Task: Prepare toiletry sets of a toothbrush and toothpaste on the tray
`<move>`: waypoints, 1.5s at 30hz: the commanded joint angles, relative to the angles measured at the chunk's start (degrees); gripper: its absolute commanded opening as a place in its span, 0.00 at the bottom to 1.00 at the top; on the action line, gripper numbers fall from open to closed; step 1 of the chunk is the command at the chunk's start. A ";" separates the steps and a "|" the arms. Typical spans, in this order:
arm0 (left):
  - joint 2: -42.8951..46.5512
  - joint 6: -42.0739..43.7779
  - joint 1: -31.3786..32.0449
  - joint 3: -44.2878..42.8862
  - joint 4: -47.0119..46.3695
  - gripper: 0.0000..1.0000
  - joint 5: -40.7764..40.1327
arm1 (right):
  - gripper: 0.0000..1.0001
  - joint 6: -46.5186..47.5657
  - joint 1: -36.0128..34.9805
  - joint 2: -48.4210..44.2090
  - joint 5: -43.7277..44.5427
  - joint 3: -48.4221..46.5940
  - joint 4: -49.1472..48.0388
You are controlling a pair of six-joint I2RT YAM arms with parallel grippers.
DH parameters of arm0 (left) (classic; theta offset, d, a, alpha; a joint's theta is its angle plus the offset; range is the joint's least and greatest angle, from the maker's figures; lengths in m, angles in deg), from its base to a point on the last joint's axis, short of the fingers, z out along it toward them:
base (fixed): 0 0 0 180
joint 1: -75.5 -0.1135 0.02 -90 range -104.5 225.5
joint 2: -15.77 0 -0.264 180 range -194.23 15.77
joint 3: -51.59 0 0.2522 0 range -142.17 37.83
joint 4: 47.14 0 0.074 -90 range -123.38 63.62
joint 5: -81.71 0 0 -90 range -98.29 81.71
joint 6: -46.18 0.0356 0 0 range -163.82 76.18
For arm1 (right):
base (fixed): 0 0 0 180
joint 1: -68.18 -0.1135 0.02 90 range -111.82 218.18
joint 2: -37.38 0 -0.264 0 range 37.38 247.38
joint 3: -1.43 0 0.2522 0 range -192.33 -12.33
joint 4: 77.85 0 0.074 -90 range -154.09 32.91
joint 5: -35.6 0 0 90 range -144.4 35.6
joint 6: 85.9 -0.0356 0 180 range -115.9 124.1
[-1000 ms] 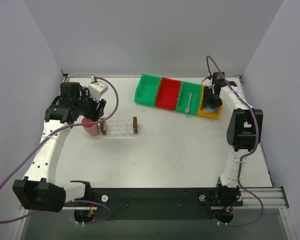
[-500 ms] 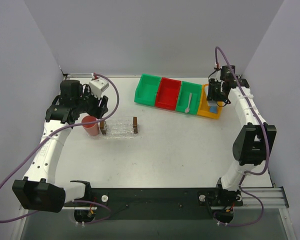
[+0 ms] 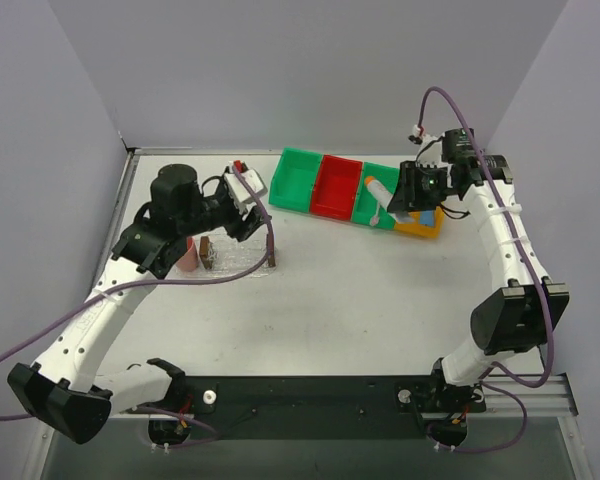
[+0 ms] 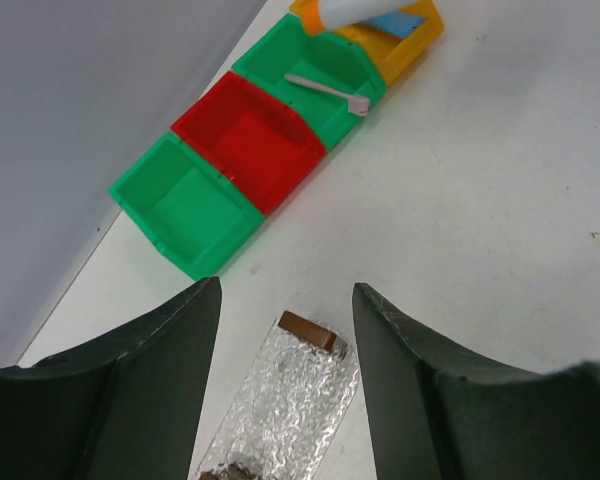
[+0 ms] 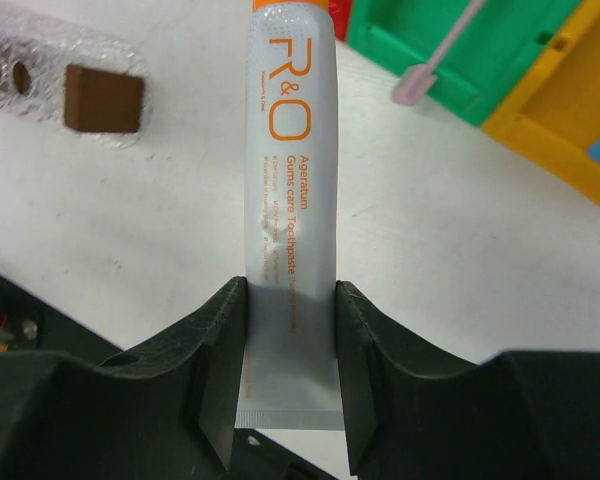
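While the pale grey-white flat toothpaste tube with orange lettering (image 5: 285, 190) is pinched by its crimped end between the closed-in fingers of the right pincer (image 5: 288, 300), its orange cap end points away from the wrist. In the top view it overlaps the right-hand green plastic bin (image 3: 364, 207) near the far right corner of the tabletop (image 3: 380, 300). In that bin lies the thin pale pinkish toothbrush (image 4: 325, 90). Just beside it, closest to the right edge, the yellow plastic bin (image 3: 421, 229) holds the bright blue toothpaste tube (image 4: 395, 22). A red plastic bin (image 3: 338, 188) and another green plastic bin (image 3: 296, 180) continue the row along the far edge. The clear plastic tray with dark brown end blocks (image 4: 295, 395) rests toward the left edge, a stubby pink cup (image 3: 187, 257) just beside it. Above the tray, the left pincer (image 4: 285, 290) hangs spread wide, gripping nothing.
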 commanded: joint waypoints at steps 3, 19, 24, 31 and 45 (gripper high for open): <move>-0.73 9.42 12.17 -0.88 -4.95 0.65 -8.36 | 0.04 1.73 -4.61 -0.87 -14.24 -4.85 6.43; -13.65 26.02 31.62 -10.54 -3.11 0.66 -26.54 | 0.03 1.19 -9.98 3.00 -30.77 -8.72 9.51; -17.95 27.70 31.97 -14.41 -1.70 0.66 -27.44 | 0.03 1.99 -10.16 3.18 -33.49 -8.63 10.39; -20.68 30.42 31.97 -18.02 0.49 0.66 -28.05 | 0.03 3.30 -10.68 2.47 -35.17 -7.67 11.71; -21.21 30.69 31.97 -17.23 0.67 0.66 -26.73 | 0.03 3.31 -11.83 1.77 -36.40 -7.40 11.80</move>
